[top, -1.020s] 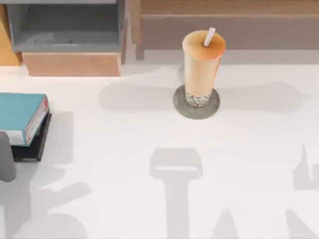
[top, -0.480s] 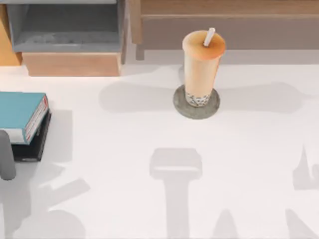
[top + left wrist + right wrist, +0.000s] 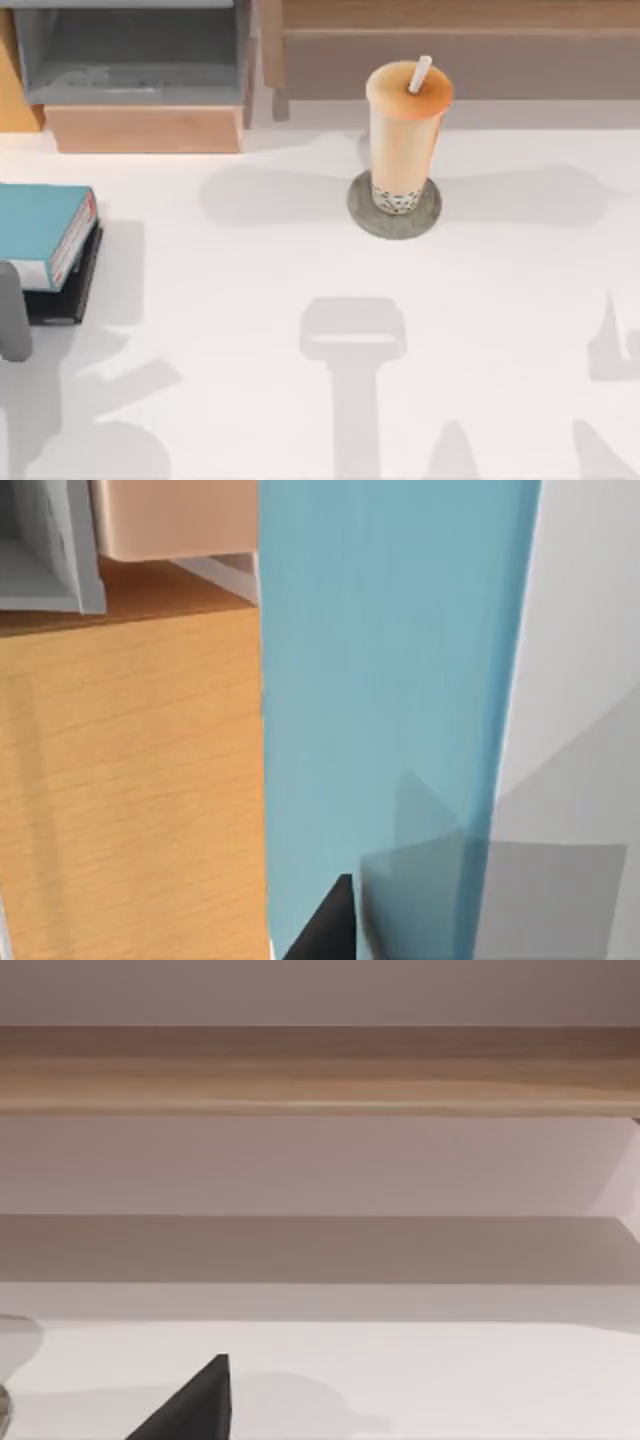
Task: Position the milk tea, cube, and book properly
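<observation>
Tea (image 3: pixel 405 135): upright on a grey disc (image 3: pixel 432 217) at mid-back of the table, likely its proper spot as a coaster.
Book (image 3: pixel 40 230): at the left edge, over a black slab (image 3: pixel 75 295), spine facing right; whether it is placed there or held cannot be told.
Left gripper (image 3: pixel 330 930): at the teal cover; opening cannot be told.
Right gripper (image 3: pixel 195 1405): low over bare table, facing the back shelf; opening cannot be told.
Open box (image 3: pixel 130 60): back left, possibly a slot for the cube.

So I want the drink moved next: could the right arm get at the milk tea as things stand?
Probably yes. The milk tea stands upright on a grey round disc, with bare white table on its right and front; nothing stands in the way there. The wooden shelf sits behind it.
</observation>
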`<state>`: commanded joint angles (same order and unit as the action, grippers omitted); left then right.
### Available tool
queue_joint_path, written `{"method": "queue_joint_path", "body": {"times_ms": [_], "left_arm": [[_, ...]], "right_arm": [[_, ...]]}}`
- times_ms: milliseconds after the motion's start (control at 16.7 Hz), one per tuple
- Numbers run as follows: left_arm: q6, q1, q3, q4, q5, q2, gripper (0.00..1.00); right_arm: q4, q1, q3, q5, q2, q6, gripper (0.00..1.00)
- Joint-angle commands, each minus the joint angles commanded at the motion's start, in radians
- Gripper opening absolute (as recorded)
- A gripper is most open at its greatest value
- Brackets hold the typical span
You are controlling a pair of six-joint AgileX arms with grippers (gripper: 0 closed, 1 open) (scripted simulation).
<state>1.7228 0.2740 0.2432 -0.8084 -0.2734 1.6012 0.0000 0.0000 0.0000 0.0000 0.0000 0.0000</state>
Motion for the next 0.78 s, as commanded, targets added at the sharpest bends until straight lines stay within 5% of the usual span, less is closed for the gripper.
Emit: {"method": "queue_joint_path", "body": {"times_ms": [420, 780], "left_arm": [[0.0, 0.0, 0.0, 0.0, 0.0, 0.0, 0.98], [0.0, 0.0, 0.0, 0.0, 0.0, 0.0, 1.0]], "right_arm": [[0.0, 0.0, 0.0, 0.0, 0.0, 0.0, 1.0], [0.0, 0.0, 0.0, 0.0, 0.0, 0.0, 1.0]]}}
